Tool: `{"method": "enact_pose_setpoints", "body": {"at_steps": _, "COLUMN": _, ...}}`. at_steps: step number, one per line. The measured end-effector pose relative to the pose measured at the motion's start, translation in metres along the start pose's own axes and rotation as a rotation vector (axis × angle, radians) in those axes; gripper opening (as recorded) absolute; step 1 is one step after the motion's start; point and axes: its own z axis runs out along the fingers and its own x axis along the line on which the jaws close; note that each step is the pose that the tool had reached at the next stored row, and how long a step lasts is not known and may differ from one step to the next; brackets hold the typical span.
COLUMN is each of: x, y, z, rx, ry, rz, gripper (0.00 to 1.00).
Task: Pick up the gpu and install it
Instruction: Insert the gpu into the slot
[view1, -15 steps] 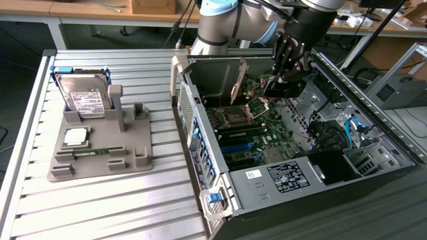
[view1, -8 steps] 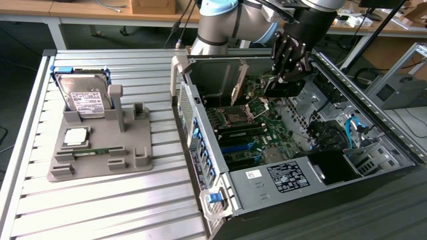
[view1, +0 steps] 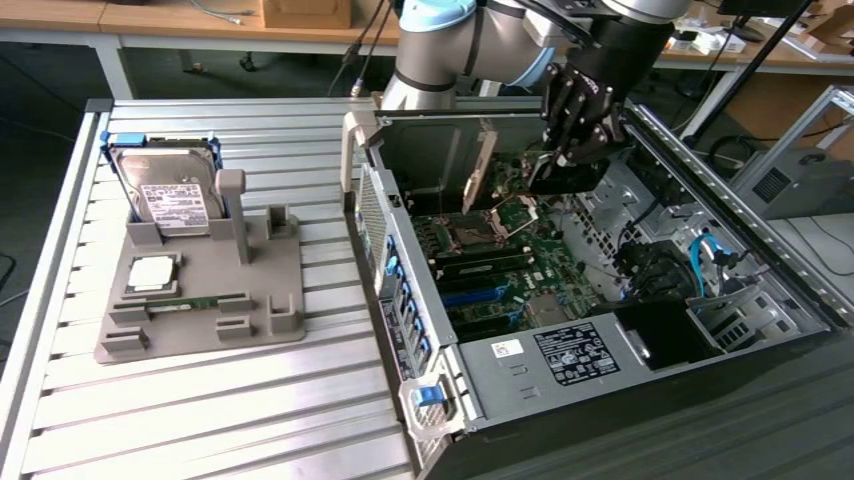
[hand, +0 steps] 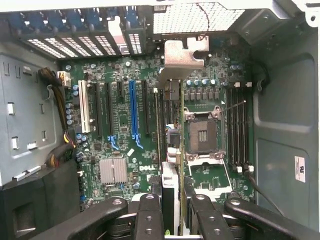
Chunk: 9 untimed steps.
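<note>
Much of the gpu (hand: 172, 165) is hard to read. In the wrist view it shows edge-on, so its fan face and its back are both out of sight, and its near end is covered by the fingers (hand: 150, 215). Whether its lower edge touches the motherboard (hand: 120, 145) cannot be told. In the exterior view the card is mostly lost behind the gripper (view1: 571, 165) and in the shadow inside the computer case (view1: 534, 385). The arm (view1: 454, 50) is cut off by the picture's upper edge.

What does show of the card is a thin strip with small parts along it, ending in a bent silver bracket (hand: 182, 55) near the case's perforated rear wall. It is inside the case, over the motherboard, between the row of long slots with the blue slot (hand: 132, 112) and the square processor socket (hand: 202, 135).

The arm comes in from the far side of the case and bends down into it, the gripper pointing at the board. Its fingers are closed partway, clamped on the card from both sides.

Outside the case, on the slatted table (view1: 200, 420), a gray tray (view1: 287, 325) carries a hard drive (view1: 171, 200) standing up.
</note>
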Motion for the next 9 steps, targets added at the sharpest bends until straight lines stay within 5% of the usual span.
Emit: {"method": "enact_pose_setpoints", "body": {"at_steps": 9, "x": 0.0, "y": 0.0, "z": 0.0, "rx": -0.0012, "ry": 0.0005, "rz": -0.045, "gripper": 0.27}}
